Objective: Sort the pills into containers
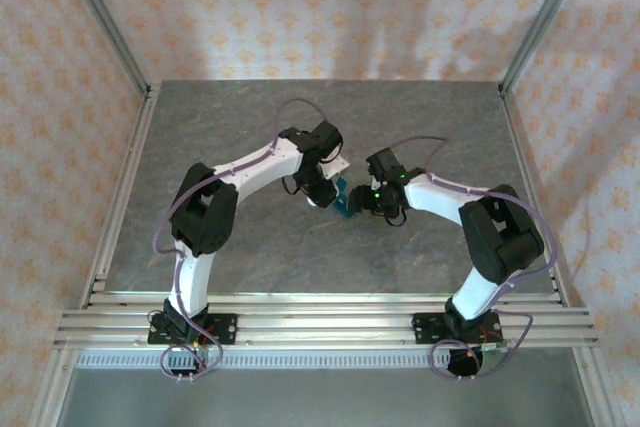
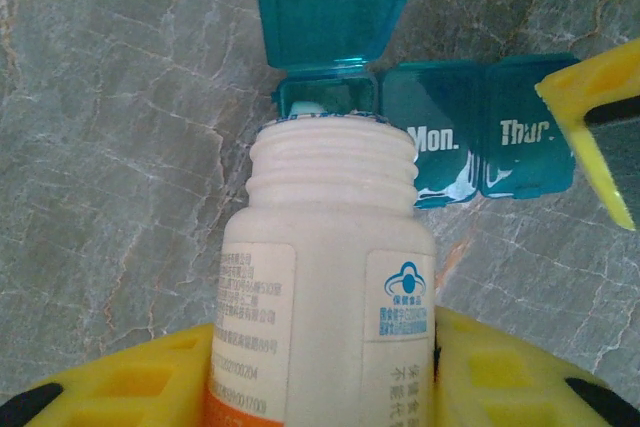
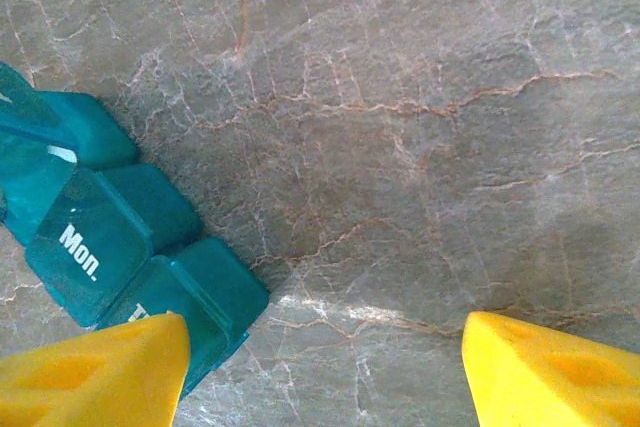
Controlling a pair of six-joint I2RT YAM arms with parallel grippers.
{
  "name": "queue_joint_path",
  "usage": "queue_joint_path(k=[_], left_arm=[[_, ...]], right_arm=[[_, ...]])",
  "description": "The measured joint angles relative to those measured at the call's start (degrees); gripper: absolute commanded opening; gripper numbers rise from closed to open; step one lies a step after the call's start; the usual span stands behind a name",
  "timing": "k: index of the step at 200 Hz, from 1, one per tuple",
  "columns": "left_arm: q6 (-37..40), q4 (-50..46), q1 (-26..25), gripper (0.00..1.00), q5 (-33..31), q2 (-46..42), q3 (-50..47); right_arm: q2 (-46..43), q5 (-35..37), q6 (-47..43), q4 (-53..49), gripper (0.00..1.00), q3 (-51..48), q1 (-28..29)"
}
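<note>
Left claw point(image 2: 325, 387) clamped on white bottle point(image 2: 330, 277), cap off, neck tipped forward: we judge this sets mouth to pour pills. Bottle mouth sits just over open end compartment point(image 2: 320, 97) of teal pill box point(image 2: 470, 137), lid point(image 2: 335, 7) hinged up; Mon. and Thur. lids shut. Right claw point(image 3: 325, 377) jaws apart, gripping nothing. One finger point(image 3: 90, 377) at Thur. end of box, other over bare table point(image 3: 400, 97). We read it as bracing box against sliding; contact we cannot tell.
</note>
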Motion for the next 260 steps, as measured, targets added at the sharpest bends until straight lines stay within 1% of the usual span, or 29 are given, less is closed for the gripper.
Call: queue_joint_path(k=[36,110,175,260], left_arm=[[0.07,-1.22,-0.79,0.0,-0.66,0.31,0.52],[0.09,-3.17,-0.83,0.0,-2.54,0.55,1.6],[0.52,-5.51,-0.83,0.0,-2.58,3.04,5.49],[1.36,-8.2,-1.05,0.0,-3.06,4.35,7.04]], right_arm=[[0.0,0.0,0.0,0.0,0.72,0.0,0.0],[0.0,0.0,0.0,0.0,0.72,0.0,0.0],[0.0,0.0,0.0,0.0,0.72,0.0,0.0],[0.0,0.0,0.0,0.0,0.72,0.0,0.0]])
